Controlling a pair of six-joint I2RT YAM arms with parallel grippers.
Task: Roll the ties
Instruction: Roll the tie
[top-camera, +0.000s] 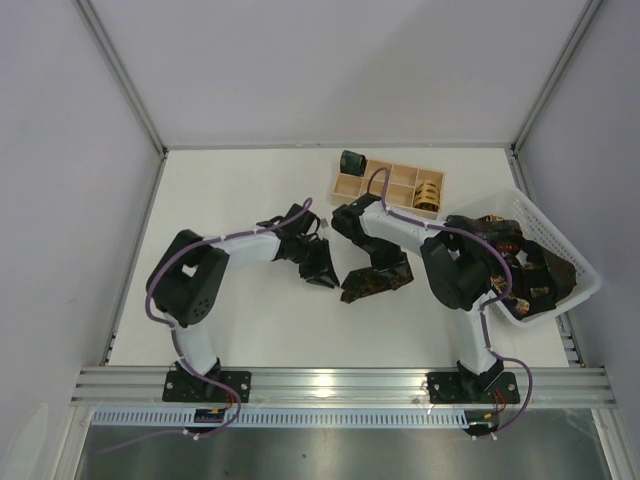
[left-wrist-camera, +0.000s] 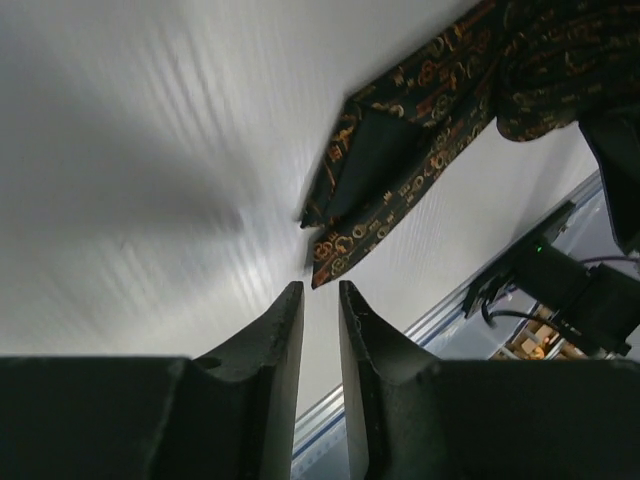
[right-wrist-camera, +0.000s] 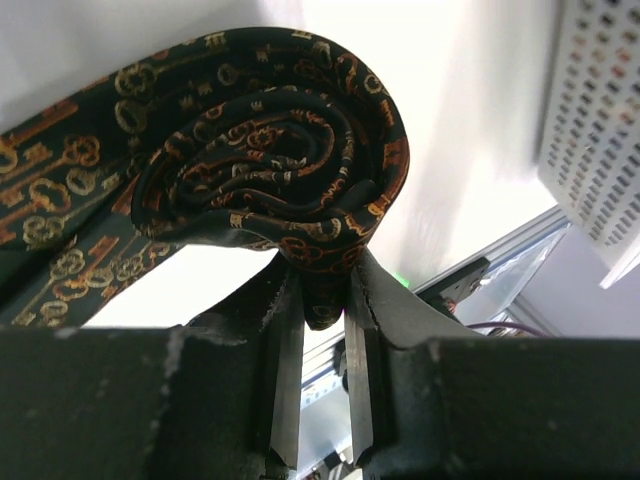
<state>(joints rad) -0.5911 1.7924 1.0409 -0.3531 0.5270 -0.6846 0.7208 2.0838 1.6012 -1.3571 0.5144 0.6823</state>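
Tie (top-camera: 368, 285), dark, gold key pattern. One item, in work.

Location: on the white table (top-camera: 230, 195) at its middle, between the two arms and nearer than the wooden tray (top-camera: 400, 178).

Condition: partly rolled. One end is wound into a loose coil (right-wrist-camera: 270, 160). The other end lies flat and finishes in a pointed tail (left-wrist-camera: 370, 190).

Right gripper (right-wrist-camera: 320, 285): closed on the lower edge of the coil, fabric pinched between both fingers.

Left gripper (left-wrist-camera: 320, 290): jaws a narrow slit apart, nothing between them, held over bare table.

Bearing: the tail's point lies straight ahead of the left gripper, close but not touching. From that tip the tie's long axis runs away and rightward to the coil at the right gripper. The left arm is the nearer to the loose end. The right arm already has the roll.

Judgement: the coming move likely needs the left gripper to reach forward and steady the tail while the right winds.

Also present: dark green roll (top-camera: 352, 162) and tan-gold roll (top-camera: 430, 190) in the tray. Unrolled ties (top-camera: 520, 260) sit in the white basket (top-camera: 575, 258) on the right.
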